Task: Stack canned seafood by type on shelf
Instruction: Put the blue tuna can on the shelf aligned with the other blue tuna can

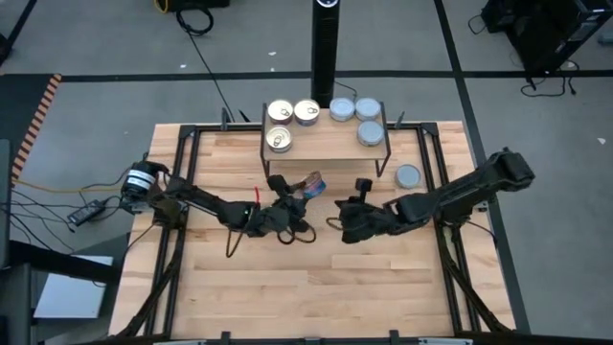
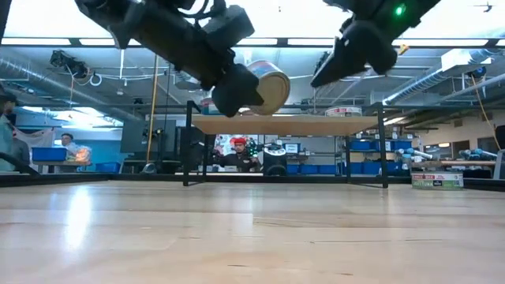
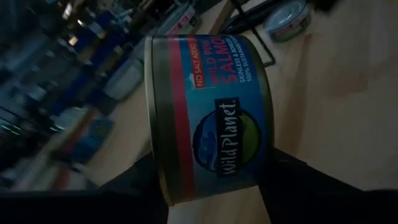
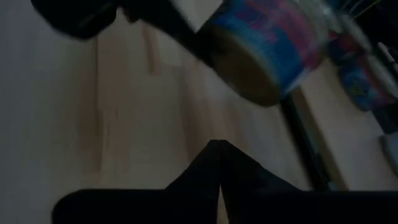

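Observation:
The shelf (image 1: 326,146) stands at the table's far middle on black wire legs. On its left part sit three gold-lidded tins (image 1: 281,113) and on its right part three blue-grey-lidded tins (image 1: 368,108), all resting flat on their bottoms. Another blue-grey tin (image 1: 408,175) lies flat on the table right of the shelf. My left gripper (image 1: 305,188) is just in front of the shelf, shut on a blue-labelled salmon tin (image 3: 211,106) with a gold face (image 2: 274,85). My right gripper (image 1: 347,209) hovers shut to the right of it, holding nothing. My left gripper pinches the salmon tin between its two fingers (image 3: 140,183), one on each flat face, with the labelled wall (image 3: 217,155) between them. The fingers come nearly level from the table's left. The tin is lifted clear of the table, turned on edge and tilted.
The black frame rails (image 1: 182,163) run along the table's left and right sides. A dark post (image 1: 324,48) stands behind the shelf. Bare wood (image 1: 316,287) lies in front of both arms. People sit in the room beyond the table (image 2: 237,154).

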Available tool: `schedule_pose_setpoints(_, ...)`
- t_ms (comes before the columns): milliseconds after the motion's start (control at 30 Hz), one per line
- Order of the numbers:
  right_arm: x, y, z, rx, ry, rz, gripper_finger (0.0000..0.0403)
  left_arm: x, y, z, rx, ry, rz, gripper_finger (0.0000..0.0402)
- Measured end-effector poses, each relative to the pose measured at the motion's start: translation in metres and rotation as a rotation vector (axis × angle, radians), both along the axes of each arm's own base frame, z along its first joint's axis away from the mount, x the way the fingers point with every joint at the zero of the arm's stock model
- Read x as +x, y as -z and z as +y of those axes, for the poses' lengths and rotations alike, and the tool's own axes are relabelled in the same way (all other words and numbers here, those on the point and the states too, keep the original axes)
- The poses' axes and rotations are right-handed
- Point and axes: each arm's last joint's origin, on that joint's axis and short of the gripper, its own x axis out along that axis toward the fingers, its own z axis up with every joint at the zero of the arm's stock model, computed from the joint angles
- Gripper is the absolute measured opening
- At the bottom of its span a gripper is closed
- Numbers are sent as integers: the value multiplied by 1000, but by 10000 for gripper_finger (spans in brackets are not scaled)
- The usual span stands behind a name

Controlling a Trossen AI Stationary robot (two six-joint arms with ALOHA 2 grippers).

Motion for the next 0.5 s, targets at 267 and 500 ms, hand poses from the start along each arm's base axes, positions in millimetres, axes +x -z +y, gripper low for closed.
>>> schedule_pose_setpoints(267, -3, -15, -11, 5, 44, -67, 69, 2, -9, 22, 270, -138, 209, 198)
schedule_pose_setpoints(500, -2, -14, -15, 5, 54, -64, 72, 22, -46, 45, 347, -171, 271, 198)
